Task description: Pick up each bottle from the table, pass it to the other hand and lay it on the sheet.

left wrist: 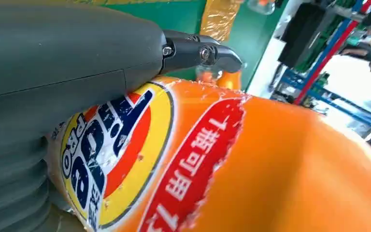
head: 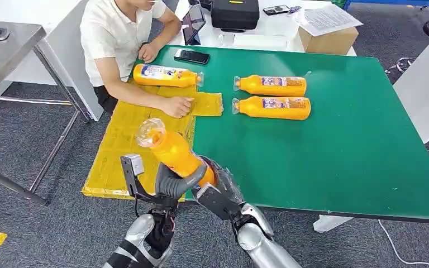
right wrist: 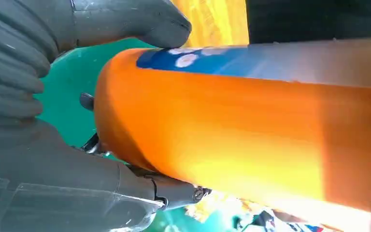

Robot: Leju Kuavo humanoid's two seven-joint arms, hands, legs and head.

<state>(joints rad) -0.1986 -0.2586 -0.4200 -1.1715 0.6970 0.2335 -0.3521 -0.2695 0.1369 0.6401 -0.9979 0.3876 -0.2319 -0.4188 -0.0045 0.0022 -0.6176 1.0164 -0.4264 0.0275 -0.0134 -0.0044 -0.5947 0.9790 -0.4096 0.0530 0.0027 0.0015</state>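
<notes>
An orange bottle [head: 173,149] is held up over the table's near left edge, its clear cap end pointing up and to the left. My left hand [head: 173,185] grips its lower body from the left, with the thumb across the label [left wrist: 116,145]. My right hand [head: 219,193] wraps the bottle's base [right wrist: 125,121] from the right. One more bottle [head: 165,75] lies on the yellow sheet [head: 117,148]. Another two bottles [head: 271,85] [head: 272,108] lie side by side on the green table [head: 341,151].
A person sits at the table's far left, with a fist [head: 177,106] resting on the sheet. A phone [head: 191,56] lies near the far edge. Behind the table are a tablet [head: 193,23], a black case [head: 234,13] and a cardboard box [head: 329,39].
</notes>
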